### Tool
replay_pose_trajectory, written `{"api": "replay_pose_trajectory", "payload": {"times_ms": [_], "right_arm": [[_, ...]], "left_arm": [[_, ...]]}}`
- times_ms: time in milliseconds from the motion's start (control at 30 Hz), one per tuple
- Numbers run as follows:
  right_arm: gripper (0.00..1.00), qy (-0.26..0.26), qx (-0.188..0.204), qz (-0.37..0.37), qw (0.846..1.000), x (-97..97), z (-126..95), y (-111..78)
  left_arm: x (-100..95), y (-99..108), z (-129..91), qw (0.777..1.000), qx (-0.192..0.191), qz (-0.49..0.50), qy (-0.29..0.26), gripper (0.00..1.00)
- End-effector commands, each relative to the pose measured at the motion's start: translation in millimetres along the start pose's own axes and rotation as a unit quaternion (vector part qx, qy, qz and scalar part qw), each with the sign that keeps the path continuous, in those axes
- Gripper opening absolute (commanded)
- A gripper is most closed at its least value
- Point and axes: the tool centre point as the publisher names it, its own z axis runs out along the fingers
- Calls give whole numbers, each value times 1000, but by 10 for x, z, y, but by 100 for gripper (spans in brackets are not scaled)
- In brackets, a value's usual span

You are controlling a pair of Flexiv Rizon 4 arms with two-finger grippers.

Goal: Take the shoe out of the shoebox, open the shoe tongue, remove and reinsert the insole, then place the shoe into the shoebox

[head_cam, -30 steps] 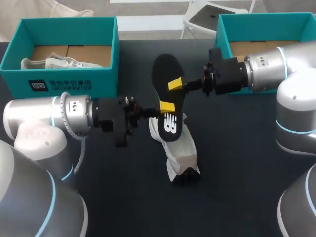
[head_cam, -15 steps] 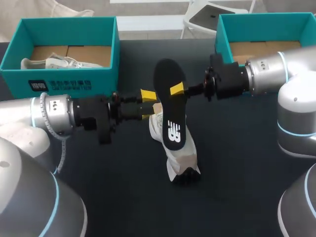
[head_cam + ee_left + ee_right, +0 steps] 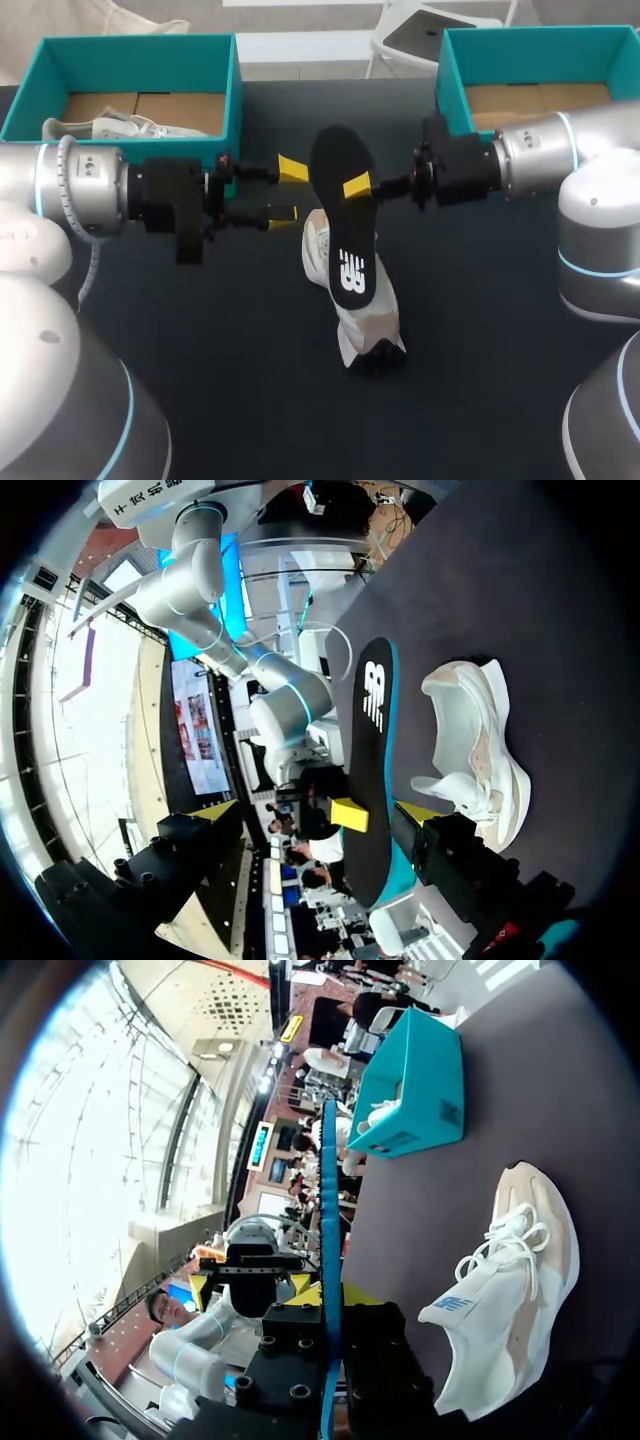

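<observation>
Right gripper [image 3: 352, 187]: fingers pressed together on the right edge of the black insole [image 3: 345, 230], upper half, centre of frame; in the right wrist view the insole runs edge-on between the pads. Insole hangs near-vertical, wide end up, narrow end down over the white shoe [image 3: 368, 318], which sits on the dark table [image 3: 250, 400] just below centre. Cannot tell whether the lower end touches the shoe. Left gripper [image 3: 288, 191]: fingers spread, nothing between them, just left of the insole and apart from it and from the shoe. Teal shoeboxes: left shoebox [image 3: 130, 170] upper left, with a second shoe [image 3: 110, 127] inside; right shoebox [image 3: 455, 70] upper right. Risks, as judged: a one-sided edge pinch lets the insole pivot or slip when pushed down; the narrow end may catch the collar or tongue and fold; the unheld shoe may slide or tip under that push.
</observation>
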Motion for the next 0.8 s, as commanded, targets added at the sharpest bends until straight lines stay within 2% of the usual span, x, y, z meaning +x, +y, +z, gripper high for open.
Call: {"api": "replay_pose_trajectory", "payload": {"times_ms": [33, 67, 100, 133, 167, 200, 267, 333, 367, 400, 767, 800], "right_arm": [[0, -2, 1, 2, 1000, -24, 10, 4], [0, -2, 1, 3, 1000, -28, 9, 3], [0, -2, 2, 3, 1000, -31, 9, 2], [0, -2, 3, 3, 1000, -35, 12, 1], [0, -1, 3, 4, 1000, -42, 16, -3], [0, -1, 3, 4, 1000, -45, 18, -6], [0, 0, 2, 4, 1000, -55, 27, -14], [0, 1, 1, 3, 1000, -57, 33, -17], [0, 1, -1, 3, 1000, -60, 40, -21], [0, 2, -1, 2, 1000, -61, 43, -23], [0, 4, -2, 1, 1000, -69, 55, -29], [0, 4, -2, 1, 1000, -68, 54, -29]], "left_arm": [[-8, -6, 0, 999, 10, -21, 30, 100], [-17, 5, 12, 995, 10, -23, 98, 100], [-63, -8, 3, 991, 5, -13, 132, 100], [-71, -3, 24, 980, 18, -35, 196, 100], [-117, -6, 22, 974, 4, -26, 226, 100], [-132, -9, 27, 963, 18, -36, 266, 100], [-175, 0, 35, 943, 9, -44, 331, 100], [-217, 13, 50, 928, -4, -31, 372, 100], [-247, 17, 61, 917, 4, -21, 398, 100], [-264, 14, 74, 911, 0, -12, 413, 100], [-264, 14, 74, 911, 0, -12, 413, 100], [-279, 16, 105, 895, 8, -18, 445, 100]]}}
